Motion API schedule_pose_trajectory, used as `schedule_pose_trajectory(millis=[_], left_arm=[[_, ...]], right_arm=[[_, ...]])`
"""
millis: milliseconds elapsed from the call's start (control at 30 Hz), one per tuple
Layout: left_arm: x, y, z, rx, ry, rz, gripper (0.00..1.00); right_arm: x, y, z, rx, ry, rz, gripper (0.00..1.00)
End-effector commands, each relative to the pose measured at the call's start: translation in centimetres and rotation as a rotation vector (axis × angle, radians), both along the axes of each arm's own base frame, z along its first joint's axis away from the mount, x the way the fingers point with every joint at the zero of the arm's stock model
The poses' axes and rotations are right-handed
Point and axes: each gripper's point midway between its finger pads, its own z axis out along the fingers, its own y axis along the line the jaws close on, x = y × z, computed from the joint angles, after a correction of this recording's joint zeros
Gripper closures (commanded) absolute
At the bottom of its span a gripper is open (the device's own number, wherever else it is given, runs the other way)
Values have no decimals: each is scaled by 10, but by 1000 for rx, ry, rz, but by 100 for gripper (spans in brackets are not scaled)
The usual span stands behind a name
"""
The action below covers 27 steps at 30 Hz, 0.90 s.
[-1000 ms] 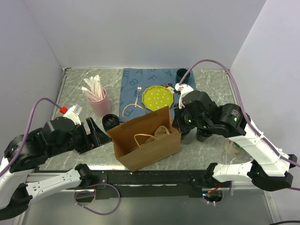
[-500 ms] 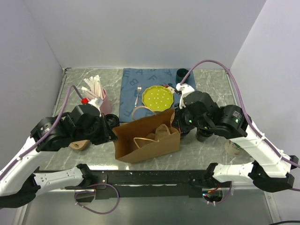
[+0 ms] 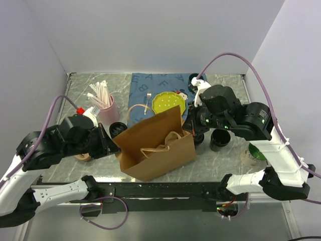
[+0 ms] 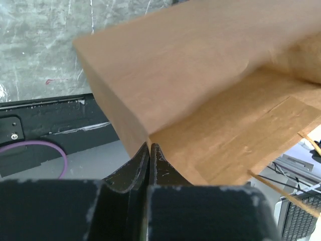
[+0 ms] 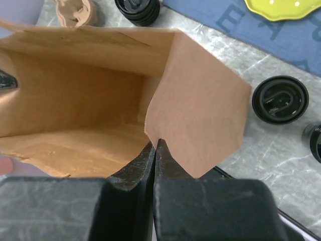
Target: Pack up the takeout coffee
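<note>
A brown paper bag point(image 3: 155, 145) stands open mid-table, and its inside point(image 5: 75, 115) shows no cup. My left gripper point(image 3: 114, 145) point(image 4: 149, 145) is shut on the bag's left edge. My right gripper point(image 3: 189, 131) point(image 5: 156, 141) is shut on its right edge. A small black lidded cup, the takeout coffee point(image 3: 117, 129) point(image 5: 138, 7), stands on the table just left of the bag, outside it. Similar black cups point(image 3: 219, 139) stand right of the bag, one showing its lid point(image 5: 280, 99).
A pink cup of white straws point(image 3: 105, 108) stands at back left. A blue mat point(image 3: 150, 88) holds a yellow plate point(image 3: 168, 103) and a fork point(image 3: 148, 95). A tan object point(image 3: 83, 155) lies under my left arm. Something green point(image 3: 258, 150) sits at far right.
My left gripper swung in from the left and shut on the bag's left edge. The bag now stands taller and wider open. My right arm rose slightly, still pinching the right edge.
</note>
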Motion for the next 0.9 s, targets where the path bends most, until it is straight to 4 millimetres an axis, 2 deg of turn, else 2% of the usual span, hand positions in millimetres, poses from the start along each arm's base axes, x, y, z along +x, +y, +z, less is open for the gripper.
schedule_pose_trajectory(millis=[0,33,67,100,133,233,267,300,333,367,400,433,467,633,700,767,867], left_arm=[[4,-4,-5,15,14,14,94],[2,-6,-16,30,49,5,95],[2,-7,-20,45,55,-1,96],[5,-11,-8,30,33,-9,97],[9,-9,-5,32,12,11,97],[16,-2,8,36,-59,24,93],[22,1,18,28,-95,45,93],[25,0,20,30,-114,46,92],[26,-1,17,36,-122,39,89],[26,-3,8,51,-111,28,88],[25,-1,7,45,-124,18,87],[24,-4,8,32,-133,6,85],[24,-2,6,33,-137,4,84],[25,5,10,44,-212,-15,84],[31,6,15,47,-238,3,82],[34,8,16,63,-247,10,84],[42,13,18,109,-302,14,86]], right_arm=[[2,15,10,67,-12,27,100],[-2,13,1,68,17,14,100],[-1,12,7,81,12,6,100],[0,11,15,90,-9,7,100],[4,11,10,81,-27,-10,100],[0,11,-8,80,12,-5,100],[-1,10,-11,85,7,-4,100],[-5,8,-10,125,-7,1,100],[-3,12,-32,118,8,-4,100],[-6,14,-39,134,16,12,100],[-12,10,-41,161,9,23,100],[-13,14,-56,154,11,47,100],[-16,13,-60,157,12,60,98],[-11,11,-60,166,-63,78,96],[-5,8,-62,136,-79,59,96],[-2,9,-56,133,-104,66,95],[-1,11,-58,142,-132,88,94]])
